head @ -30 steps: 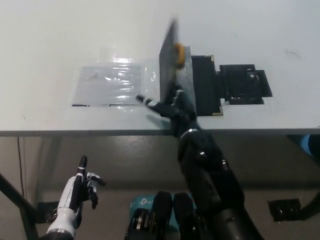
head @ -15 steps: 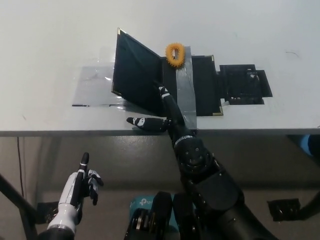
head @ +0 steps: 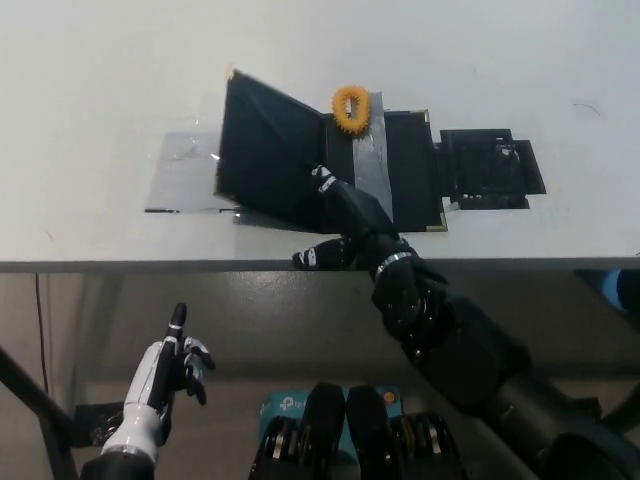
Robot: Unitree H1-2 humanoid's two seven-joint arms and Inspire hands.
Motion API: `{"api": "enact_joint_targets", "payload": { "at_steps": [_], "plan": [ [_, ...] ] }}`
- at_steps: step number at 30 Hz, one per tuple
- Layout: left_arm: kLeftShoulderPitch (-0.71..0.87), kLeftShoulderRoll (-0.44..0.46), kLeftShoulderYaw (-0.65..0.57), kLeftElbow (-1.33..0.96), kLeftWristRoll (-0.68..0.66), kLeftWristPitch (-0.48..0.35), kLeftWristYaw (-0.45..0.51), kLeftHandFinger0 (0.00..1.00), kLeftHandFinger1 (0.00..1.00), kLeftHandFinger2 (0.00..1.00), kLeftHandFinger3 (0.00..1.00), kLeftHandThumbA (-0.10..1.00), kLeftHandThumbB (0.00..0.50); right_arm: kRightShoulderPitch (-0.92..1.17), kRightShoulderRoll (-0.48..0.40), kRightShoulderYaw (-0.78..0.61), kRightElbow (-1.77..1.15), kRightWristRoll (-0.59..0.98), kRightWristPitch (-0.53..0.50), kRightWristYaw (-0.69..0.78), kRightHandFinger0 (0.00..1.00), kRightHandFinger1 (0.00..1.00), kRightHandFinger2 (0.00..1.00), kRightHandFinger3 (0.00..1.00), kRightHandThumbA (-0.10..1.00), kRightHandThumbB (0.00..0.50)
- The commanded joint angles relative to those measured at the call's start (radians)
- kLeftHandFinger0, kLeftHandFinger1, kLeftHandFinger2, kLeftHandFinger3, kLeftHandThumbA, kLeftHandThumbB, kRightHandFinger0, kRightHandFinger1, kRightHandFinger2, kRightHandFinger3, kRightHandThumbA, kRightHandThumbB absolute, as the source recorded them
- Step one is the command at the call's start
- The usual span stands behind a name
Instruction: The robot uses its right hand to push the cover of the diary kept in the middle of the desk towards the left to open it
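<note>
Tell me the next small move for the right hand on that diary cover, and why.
Probably draw the right hand back to the right, away from the diary cover. The cover is past its spine but leans over the clear plastic sheet rather than lying flat, and the fingertips sit at its lower edge. The left hand hangs below the desk.

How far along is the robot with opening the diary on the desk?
Mostly done. The diary cover is swung well over to the left of the spine but tilted, not flat on the desk. The black right hand lies at the cover's lower inner edge, fingers extended. Left to do: draw the right hand back. The white left hand rests below the desk edge. An orange ring sits at the top of the spine.
</note>
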Motion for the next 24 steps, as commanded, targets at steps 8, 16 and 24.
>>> {"api": "enact_joint_targets", "payload": {
  "at_steps": [8,16,24],
  "plan": [
    [-0.020,0.012,-0.002,-0.005,0.007,0.011,-0.009,0.24,0.12,0.04,0.24,1.00,0.273,-0.018,-0.038,0.124,-0.102,-0.182,0.071,0.213,0.48,0.69,0.81,1.00,1.00,0.368],
    [0.008,0.020,0.021,-0.004,-0.012,-0.022,-0.009,0.15,0.12,0.07,0.25,1.00,0.303,-0.025,-0.115,-0.014,-0.337,-0.110,0.097,0.334,0.79,0.91,0.97,1.00,1.00,0.300],
    [0.024,0.018,0.040,0.007,-0.021,-0.022,-0.004,0.23,0.13,0.03,0.21,1.00,0.307,0.045,-0.153,-0.407,-0.686,0.183,0.344,0.526,1.00,1.00,1.00,1.00,1.00,0.285]
  ]
}}
